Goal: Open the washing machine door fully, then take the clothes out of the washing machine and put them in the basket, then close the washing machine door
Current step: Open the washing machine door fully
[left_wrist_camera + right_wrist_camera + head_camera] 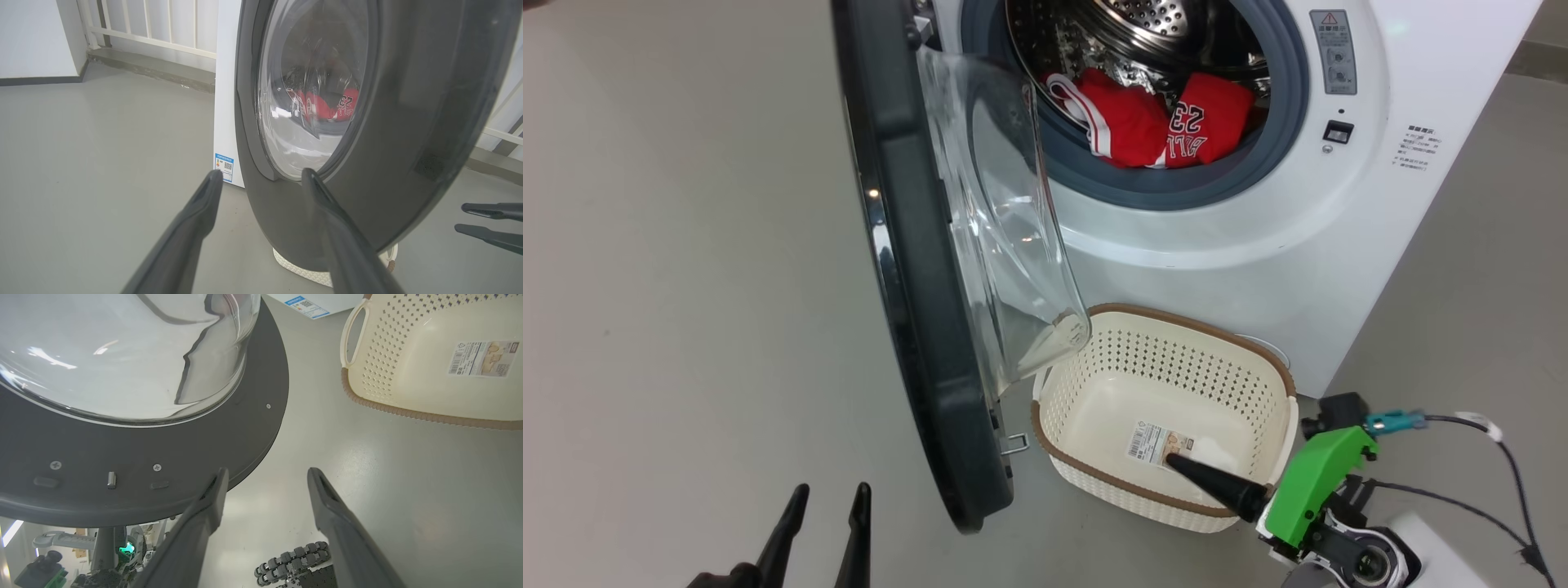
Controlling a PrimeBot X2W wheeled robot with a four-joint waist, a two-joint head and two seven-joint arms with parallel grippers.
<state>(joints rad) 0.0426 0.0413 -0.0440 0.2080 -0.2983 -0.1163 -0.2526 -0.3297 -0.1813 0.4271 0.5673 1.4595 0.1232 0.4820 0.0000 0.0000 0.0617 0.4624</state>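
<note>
The white washing machine [1258, 269] fills the upper right of the head view. Its door [915, 286] is swung out to the left, glass bowl facing the drum. Red clothes [1152, 122], one printed with 23, lie at the drum's mouth. On the floor in front stands the cream basket [1094, 384], with just a sticker inside. My left gripper [261, 175] is open, empty, just off the door's outer face [408, 122]. My right gripper [266, 473] is open and empty at the basket's right side. One of its fingers [1201, 478] reaches over the basket's near rim.
Grey floor [686, 286] stretches to the left of the door. A white railing and low kerb [151, 36] run behind the machine. Cables [1494, 482] trail at the lower right by my right wrist. My wheeled base [294, 563] sits just below the right gripper.
</note>
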